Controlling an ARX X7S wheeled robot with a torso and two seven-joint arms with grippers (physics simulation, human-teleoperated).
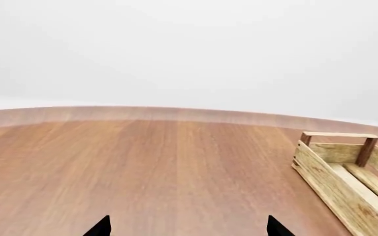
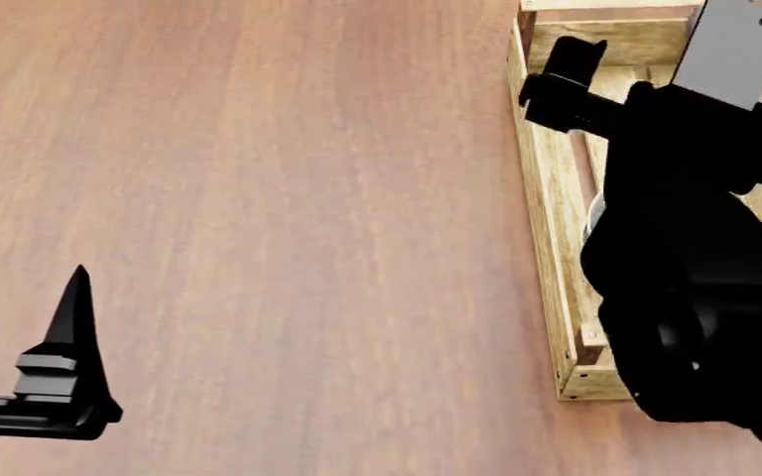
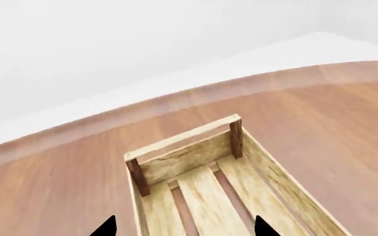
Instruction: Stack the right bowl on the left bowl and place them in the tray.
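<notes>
The light-wood tray [image 2: 542, 198] lies lengthwise along the table's right side. My right arm hangs over it and hides most of its inside. The right gripper [image 2: 570, 61] is above the tray's far end; in the right wrist view the right gripper [image 3: 183, 225] is open over the slatted bottom of the tray [image 3: 175, 142], holding nothing. My left gripper [image 2: 74, 302] hovers over bare table at the near left, and the left gripper [image 1: 189, 225] is open and empty. No bowl shows clearly; a pale grey sliver [image 2: 597, 213] peeks from under the right arm inside the tray.
The brown wooden table [image 2: 289, 198] stretches between the two arms. In the left wrist view the tray [image 1: 327, 179] lies off to one side, with the table's far edge [image 1: 175, 112] and a white wall behind.
</notes>
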